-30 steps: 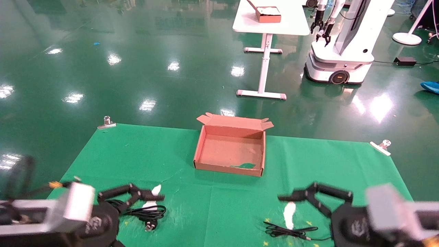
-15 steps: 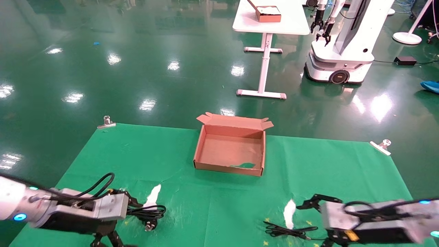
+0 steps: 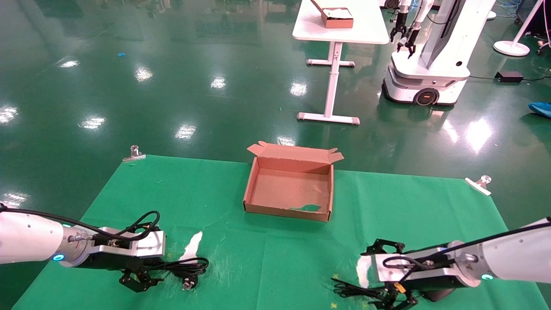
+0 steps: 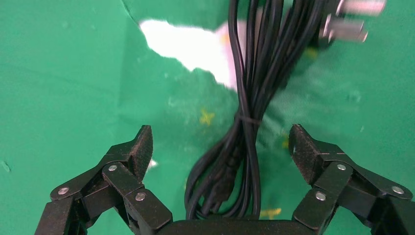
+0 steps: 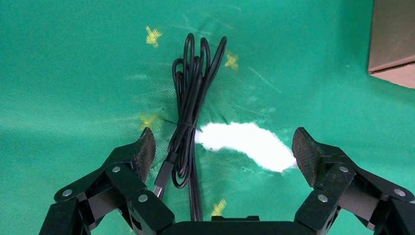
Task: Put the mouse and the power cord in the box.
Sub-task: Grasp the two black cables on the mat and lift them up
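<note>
The left gripper (image 3: 140,280) hangs low over the green cloth (image 3: 275,267) at about 8 o'clock from the box (image 3: 258,181), its fingers (image 4: 139,147) spread wide on either side of the power cord (image 4: 249,122). The cord lies bundled on the cloth, tied at its middle, with its pronged plug (image 3: 188,283) at the near end, beside a white torn patch (image 3: 192,246).

The right gripper (image 3: 394,299) hangs at about 5 o'clock from the box, fingers (image 5: 142,149) likewise spread, straddling a thin looped black cable (image 5: 191,98) that lies on the cloth touching another white patch (image 5: 244,142). The mouse's body is mostly hidden under the right arm.

The box sits open and upright at the far middle of the cloth, with a green smear (image 3: 306,208) on its floor.
</note>
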{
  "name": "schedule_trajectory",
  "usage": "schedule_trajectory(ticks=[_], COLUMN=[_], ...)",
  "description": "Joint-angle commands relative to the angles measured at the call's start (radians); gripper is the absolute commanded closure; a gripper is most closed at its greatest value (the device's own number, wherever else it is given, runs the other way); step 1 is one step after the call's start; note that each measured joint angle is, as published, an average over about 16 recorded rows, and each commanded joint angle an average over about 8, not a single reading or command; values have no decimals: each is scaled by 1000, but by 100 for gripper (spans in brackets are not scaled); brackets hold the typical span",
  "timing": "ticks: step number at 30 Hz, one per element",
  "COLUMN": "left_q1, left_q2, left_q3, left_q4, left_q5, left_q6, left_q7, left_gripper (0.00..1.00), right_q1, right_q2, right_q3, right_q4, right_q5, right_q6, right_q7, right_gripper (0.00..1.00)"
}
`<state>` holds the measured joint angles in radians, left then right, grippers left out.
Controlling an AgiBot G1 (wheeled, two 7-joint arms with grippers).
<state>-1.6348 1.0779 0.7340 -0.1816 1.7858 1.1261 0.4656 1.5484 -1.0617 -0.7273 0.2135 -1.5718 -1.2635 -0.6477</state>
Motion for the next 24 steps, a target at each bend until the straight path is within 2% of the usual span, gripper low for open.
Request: schedule_trajectory(ticks=[1,2,3,4,5,9,10,11,12,14,24], left_q1=[-4,-6,-7,-9,-10,-17,-19,-21,-22,-24,-24], left_q2=[11,14,15,16,17,13,12,11,10,9,8], left_q3=[6,6,5,3,0,-12,-14,-15,-16,-16,-17], left_q4=[26,36,46,55,64,88,93,97,101,106,103], left_q5=[11,11,9,6,2,-16,-18,-19,-20,-20,-22], left_q6=[-20,-25,-28,-30,-30,-23,-20,-17,-14,-11,-7], left_q7=[20,26,30,34,38,58,63,68,73,78,76], left_gripper=[0,0,0,3,10,58,70,83,92,100,100], right_q1=[10,13,16,19,22,31,33,35,37,39,39], right_q2=[-18,-22,-25,-29,-31,-40,-42,-44,-46,-49,-47], right_q3=[-2,-2,-2,-2,-2,-3,-3,-3,-3,-4,-3], right_q4=[-38,-51,-63,-74,-85,-118,-125,-132,-137,-145,-141], right_q5=[-4,-4,-5,-5,-5,-6,-6,-7,-8,-9,-7], right_q6=[14,15,16,17,17,17,18,18,19,20,19], right_q7=[-29,-40,-50,-60,-68,-96,-100,-104,-107,-111,-109], right_gripper=[0,1,8,19,31,81,92,98,100,100,100])
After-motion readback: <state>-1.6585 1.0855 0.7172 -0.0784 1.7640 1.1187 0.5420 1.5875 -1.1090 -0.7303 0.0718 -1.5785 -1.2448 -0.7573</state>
